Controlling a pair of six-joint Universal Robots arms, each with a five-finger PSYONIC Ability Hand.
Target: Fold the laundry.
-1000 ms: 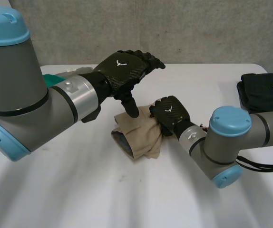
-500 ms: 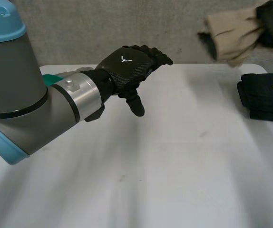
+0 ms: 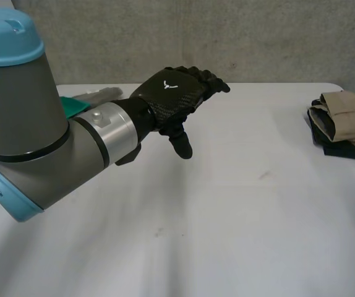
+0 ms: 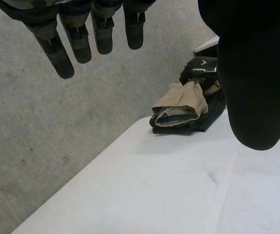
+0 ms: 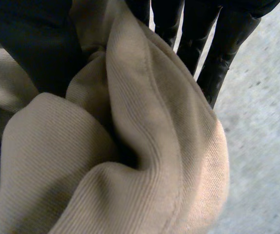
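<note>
Left hand (image 3: 176, 99): white Y-ish logo on its back, fingers straight, holding nothing, above the table (image 3: 227, 223). Right hand (image 4: 202, 65): thumb and fingers pinch the beige garment (image 3: 349, 113). The garment sits on the dark folded stack (image 3: 350, 151) at the table's right edge; 0.5 s ago it was airborne.

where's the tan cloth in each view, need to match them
Head view: tan cloth at the table's right edge, on the dark pile.
Left wrist view: beyond the left hand, on the dark pile, right hand on it.
Right wrist view: tan cloth pinched between the right hand's thumb and fingers.
Landmark: the dark pile, head and left wrist views.
</note>
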